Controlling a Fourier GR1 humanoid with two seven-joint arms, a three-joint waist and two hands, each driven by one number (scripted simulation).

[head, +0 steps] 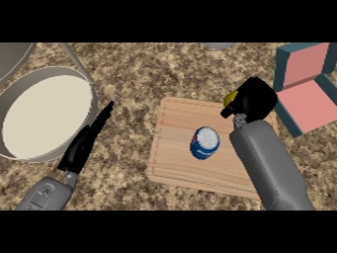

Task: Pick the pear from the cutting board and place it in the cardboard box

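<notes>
A small bit of yellow-green, the pear (231, 95), peeks out at the left edge of the right hand (252, 100). The black hand is curled round the pear and hides most of it. The hand and pear are over the far right corner of the cutting board (178, 148). It cannot be told if the pear touches the board.

The board is pale wood and lies flat on the speckled brown counter (142, 69). A blue and white can (205, 143) sits near the middle of the board, just beside the grey right forearm.

To the right of the board is the box (310, 94). It has dark teal walls, a pink inside and an open lid. The right hand is near its left wall.

On the left side, the left hand (87, 141) points up and away with straight fingers and holds nothing. Next to it is a big round pan (42, 116) with a grey rim and a cream inside. A second grey pan (3, 62) shows at the top left corner.
</notes>
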